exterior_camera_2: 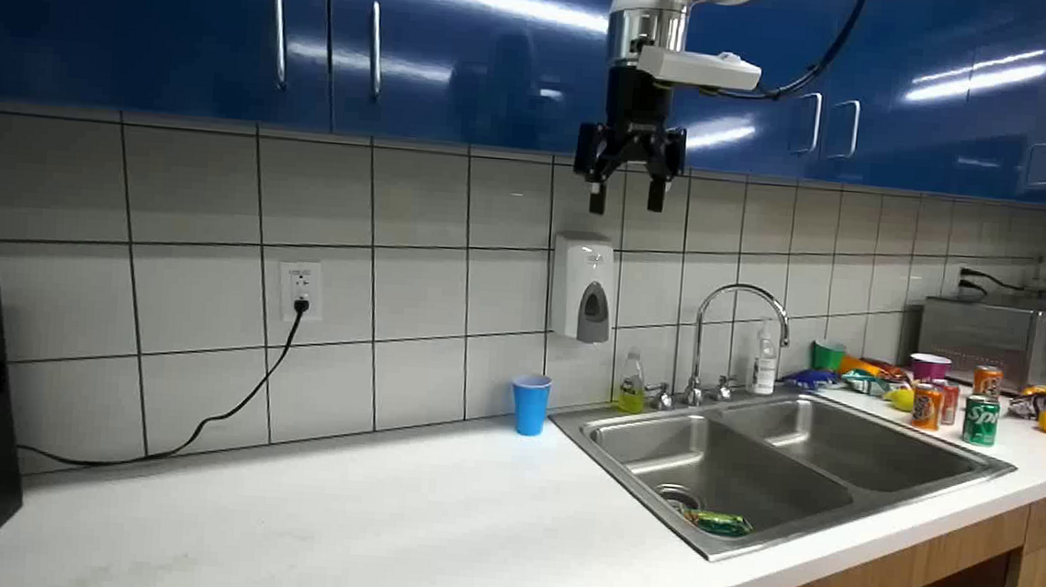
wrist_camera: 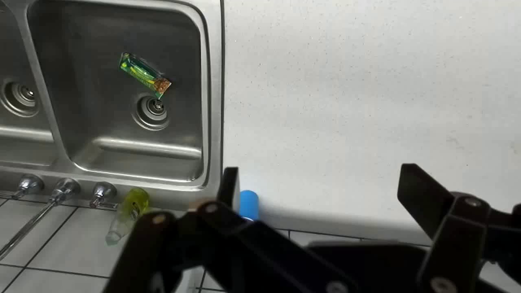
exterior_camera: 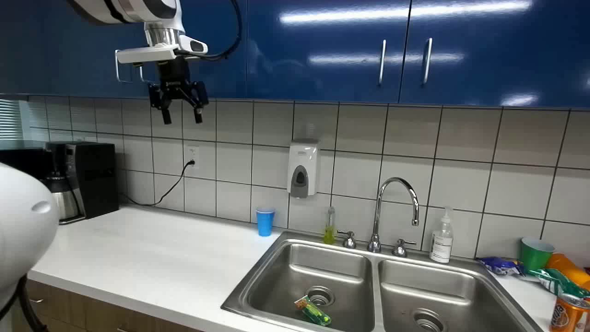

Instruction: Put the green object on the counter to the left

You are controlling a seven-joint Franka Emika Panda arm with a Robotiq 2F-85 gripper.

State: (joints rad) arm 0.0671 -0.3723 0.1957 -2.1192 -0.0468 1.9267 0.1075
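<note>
The green object (exterior_camera: 315, 312) is a small oblong green packet with yellow marks and a brownish end. It lies in the sink basin beside the drain, and it also shows in an exterior view (exterior_camera_2: 720, 524) and in the wrist view (wrist_camera: 140, 72). The off-white counter (exterior_camera: 152, 258) stretches beside the sink, and it also shows in the wrist view (wrist_camera: 346, 93). My gripper (exterior_camera: 182, 117) is open and empty, high above the counter near the wall cabinets. Its two fingers are wide apart in the wrist view (wrist_camera: 319, 177), with nothing between them.
The steel double sink (exterior_camera: 375, 295) has a tall curved faucet (exterior_camera: 377, 207). A blue cup (exterior_camera: 265, 222) and a yellow-green soap bottle (exterior_camera: 329, 228) stand along the wall. A soap dispenser (exterior_camera_2: 582, 288) hangs there. Cans, including a green can (exterior_camera_2: 980, 420), and wrappers clutter the sink's far side.
</note>
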